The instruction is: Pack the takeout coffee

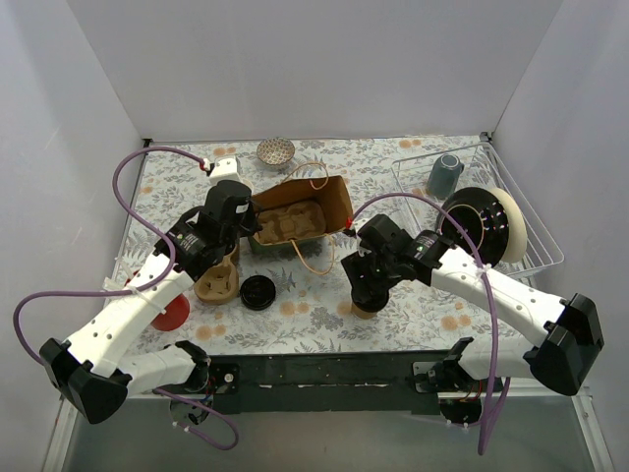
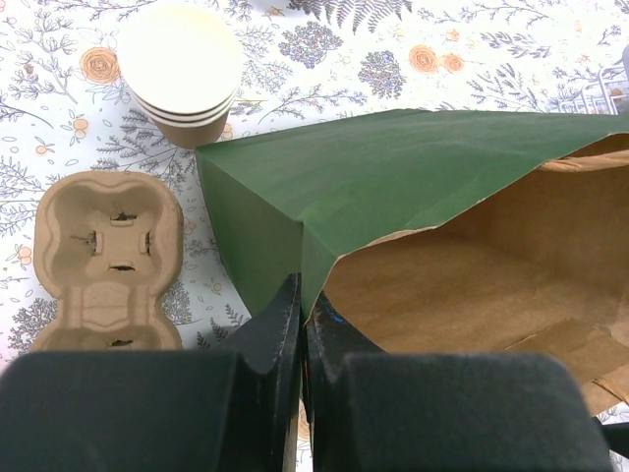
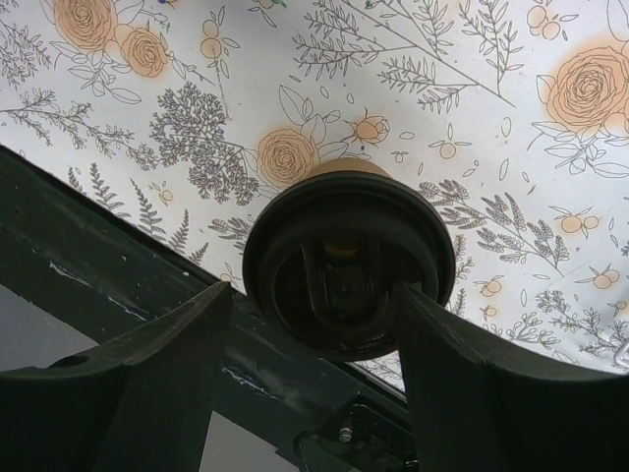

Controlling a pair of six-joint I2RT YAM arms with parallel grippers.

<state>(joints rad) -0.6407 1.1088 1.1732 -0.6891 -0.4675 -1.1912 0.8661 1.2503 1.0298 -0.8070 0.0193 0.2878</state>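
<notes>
The takeout coffee (image 3: 349,261) is standing upright on the floral-patterned desk (image 1: 413,177), near its front edge and right of centre. It is showing as a small tan paper cup capped with a round black plastic sip lid, and in the right wrist view the lid is filling most of what can be seen of the cup, with only a sliver of tan cup peeking out behind it. From the top view the cup (image 1: 369,309) is standing largely hidden, with just a little of its tan side showing.

Plain white walls (image 1: 295,69) enclose a table under a floral-print cloth (image 1: 393,162)
</notes>
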